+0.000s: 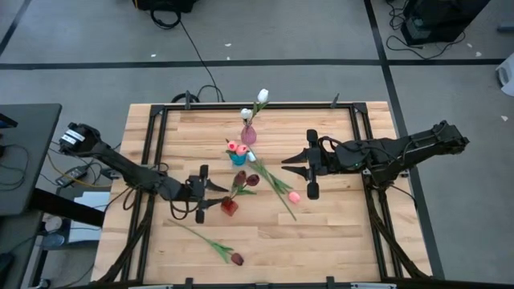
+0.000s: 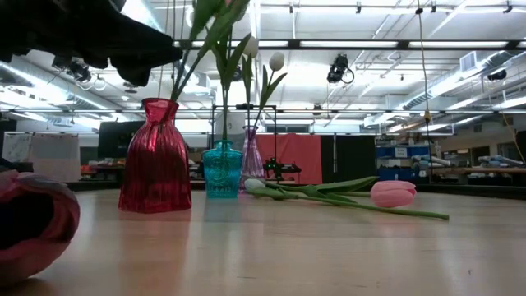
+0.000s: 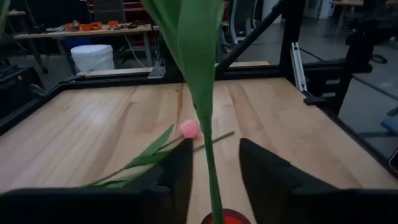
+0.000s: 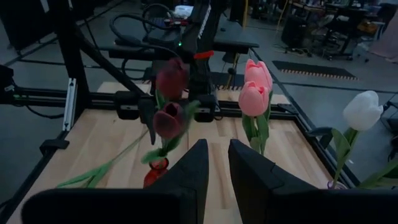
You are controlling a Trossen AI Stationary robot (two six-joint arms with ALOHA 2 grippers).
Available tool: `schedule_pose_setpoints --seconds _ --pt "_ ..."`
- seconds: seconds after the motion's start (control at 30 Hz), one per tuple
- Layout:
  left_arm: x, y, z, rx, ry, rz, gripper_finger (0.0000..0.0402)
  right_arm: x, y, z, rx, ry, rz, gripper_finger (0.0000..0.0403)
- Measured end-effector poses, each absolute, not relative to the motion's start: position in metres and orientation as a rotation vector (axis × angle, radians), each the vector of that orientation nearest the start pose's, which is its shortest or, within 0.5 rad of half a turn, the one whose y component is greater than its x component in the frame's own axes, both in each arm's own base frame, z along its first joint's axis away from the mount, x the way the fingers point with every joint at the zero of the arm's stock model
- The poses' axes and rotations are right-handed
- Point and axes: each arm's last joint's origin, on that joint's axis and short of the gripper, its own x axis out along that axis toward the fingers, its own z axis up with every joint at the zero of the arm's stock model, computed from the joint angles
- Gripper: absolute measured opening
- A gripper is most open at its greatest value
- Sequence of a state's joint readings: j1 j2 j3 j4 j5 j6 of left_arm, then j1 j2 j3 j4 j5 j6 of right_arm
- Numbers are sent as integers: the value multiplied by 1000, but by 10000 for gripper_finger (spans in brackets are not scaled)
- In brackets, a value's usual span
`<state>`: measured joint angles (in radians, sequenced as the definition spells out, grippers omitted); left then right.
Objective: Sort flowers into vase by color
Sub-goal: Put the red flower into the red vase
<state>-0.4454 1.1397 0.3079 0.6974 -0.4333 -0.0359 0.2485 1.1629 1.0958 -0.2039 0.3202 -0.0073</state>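
Tulips sorted so far: red vase point(image 1: 230, 207) near table point(image 1: 337, 241) centre holds two dark red tulips point(image 1: 248, 180), teal vase point(image 1: 238, 158) just behind it has two pink ones point(image 1: 235, 148), and pink-tinted vase point(image 1: 249, 134) farthest back carries two white ones point(image 1: 262, 96). Left gripper point(image 1: 210, 194) sits just beside the red vase; in left wrist view its fingers point(image 3: 268, 171) stand apart w/ a green stem point(image 3: 210, 155) running up between them, not pinched as far as can be seen. Right gripper point(image 1: 300, 167) hangs over the table's right half, well apart from the vases; right wrist view shows its fingers point(image 4: 252, 168) w/ only a narrow gap and nothing between. Loose flowers on the wood: a pink tulip point(image 1: 294, 196) lying flat right of the red vase, a white-headed one point(image 1: 251, 156) w/ its head next to the teal vase, stems crossing, and a dark red tulip point(image 1: 236, 258) near the front edge.
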Motion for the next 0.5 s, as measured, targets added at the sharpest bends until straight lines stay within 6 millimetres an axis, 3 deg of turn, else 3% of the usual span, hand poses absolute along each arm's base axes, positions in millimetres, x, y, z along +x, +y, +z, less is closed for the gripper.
schedule_pose_setpoints --seconds 0.2,0.5 --pt "185 -78 190 -17 224 -75 187 248 53 362 -95 291 -70 76" --pt "166 -90 176 -286 503 -271 192 244 48 360 -128 322 -163 76"
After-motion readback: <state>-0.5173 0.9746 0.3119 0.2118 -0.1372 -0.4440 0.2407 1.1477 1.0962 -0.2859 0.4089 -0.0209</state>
